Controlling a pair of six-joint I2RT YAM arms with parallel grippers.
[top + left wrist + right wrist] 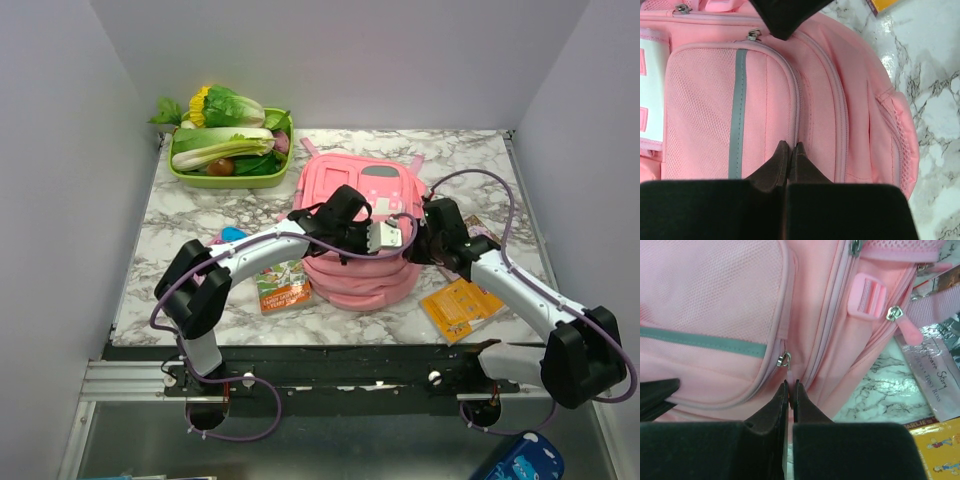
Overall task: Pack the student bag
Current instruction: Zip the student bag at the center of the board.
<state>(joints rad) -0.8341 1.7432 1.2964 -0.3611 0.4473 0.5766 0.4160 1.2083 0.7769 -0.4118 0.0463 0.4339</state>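
Student bag (335, 190) flat on table (190, 210) centre, soft, floppy, probably light: take hold at zip pull (785, 360), not slack cloth; left jaws clenched at front pocket (705, 115) edge, right jaws clenched on that pull's thin pink tab.

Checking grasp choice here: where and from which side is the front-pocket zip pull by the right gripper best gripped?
Probably the hanging tab of the silver zip pull, not the slider. Come from where the right gripper sits: the tab dangles off the student bag seam into its shut fingertips, thin enough to pinch.
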